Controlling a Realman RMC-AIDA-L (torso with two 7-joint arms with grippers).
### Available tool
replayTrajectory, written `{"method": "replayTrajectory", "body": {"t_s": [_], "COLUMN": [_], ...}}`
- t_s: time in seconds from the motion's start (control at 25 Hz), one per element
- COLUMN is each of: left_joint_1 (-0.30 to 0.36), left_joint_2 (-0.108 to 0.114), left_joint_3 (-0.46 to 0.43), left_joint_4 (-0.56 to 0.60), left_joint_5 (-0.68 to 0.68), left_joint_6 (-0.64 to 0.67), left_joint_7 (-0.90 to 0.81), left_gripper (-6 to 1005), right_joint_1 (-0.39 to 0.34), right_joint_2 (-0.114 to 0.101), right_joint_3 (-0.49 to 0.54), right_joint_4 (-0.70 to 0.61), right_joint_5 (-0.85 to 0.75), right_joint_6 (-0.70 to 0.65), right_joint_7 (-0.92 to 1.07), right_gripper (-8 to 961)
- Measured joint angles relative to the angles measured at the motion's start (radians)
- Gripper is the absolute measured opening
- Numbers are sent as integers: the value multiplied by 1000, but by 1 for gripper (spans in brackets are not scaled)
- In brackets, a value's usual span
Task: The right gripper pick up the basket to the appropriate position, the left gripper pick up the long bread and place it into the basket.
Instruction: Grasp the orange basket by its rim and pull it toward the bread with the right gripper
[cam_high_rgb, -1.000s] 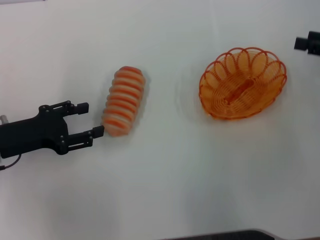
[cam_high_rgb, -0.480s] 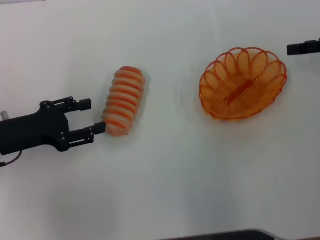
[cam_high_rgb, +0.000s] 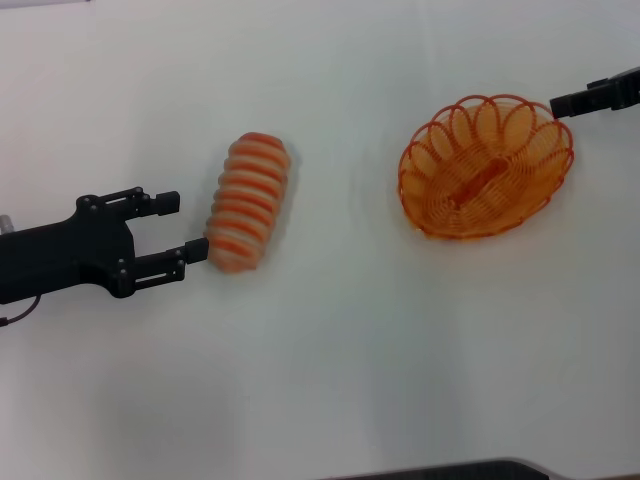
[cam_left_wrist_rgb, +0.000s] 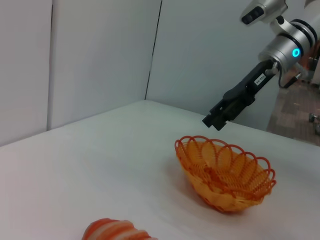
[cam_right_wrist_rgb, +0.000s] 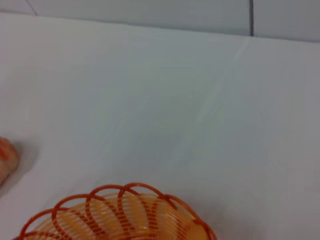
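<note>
Two black claws flank a white table (cam_high_rgb: 330, 350); the left gripper (cam_high_rgb: 186, 232) lies low at the table's left, its jaws spread wide and holding nothing, the nearer fingertip touching or just short of the near end of the long bread (cam_high_rgb: 246, 202); the other finger stands apart from the loaf's side. That striped loaf lies flat on the table, well apart from the basket (cam_high_rgb: 487, 166), which sits empty on the right. From the right edge comes the right gripper (cam_high_rgb: 562, 104), hanging just above the basket's far right rim; in the left wrist view it (cam_left_wrist_rgb: 214, 120) hovers clear of the basket (cam_left_wrist_rgb: 226, 173); I cannot tell how its jaws stand.
</note>
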Motion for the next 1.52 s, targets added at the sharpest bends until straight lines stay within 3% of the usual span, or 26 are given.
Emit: {"method": "replayTrajectory", "body": {"t_s": [0.72, 1.52], "left_joint_1": [-1, 3], "left_joint_2": [0, -1], "left_joint_3": [0, 0], "left_joint_4": [9, 11], "left_joint_5": [1, 2], "left_joint_6": [3, 5], "left_joint_7": [2, 2], "left_gripper": [715, 716], "right_joint_1": [11, 22], "right_joint_2": [22, 51], "right_joint_3": [-108, -125], "right_joint_4": [22, 78], "right_joint_5": [-8, -5], "right_joint_6": [80, 194], "right_joint_7": [-27, -65], "right_gripper": [720, 650]}}
